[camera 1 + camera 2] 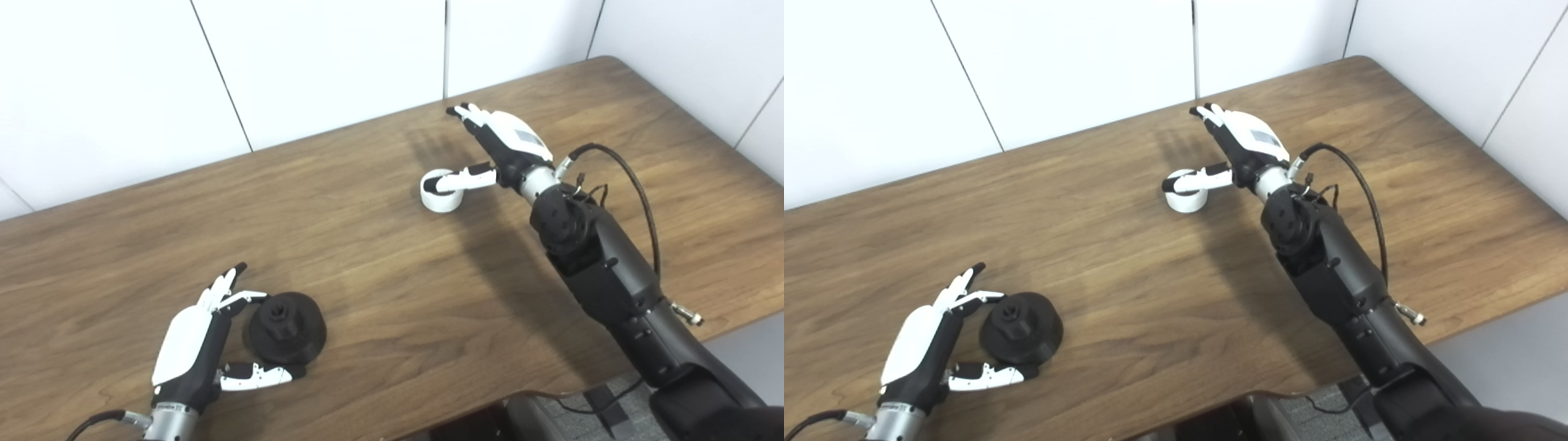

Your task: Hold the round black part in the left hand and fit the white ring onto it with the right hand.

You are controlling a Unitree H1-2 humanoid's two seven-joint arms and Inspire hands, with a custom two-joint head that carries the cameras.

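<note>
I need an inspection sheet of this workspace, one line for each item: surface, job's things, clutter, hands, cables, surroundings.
Surface: wooden table, brown grain, shadows of the arms on it.
Job's things: round black part lies on the table near the front left; white ring stands on the table further back, apart from it.
Clutter: nothing seen.
Hands: left hand partly closed on the round black part, fingers and thumb around it; right hand open, fingers stretched, thumb over the white ring; contact cannot be told.
Cables: black cable loops from the right wrist along the arm; another at the left wrist.
Surroundings: white wall panels behind and to the right of the table.
</note>
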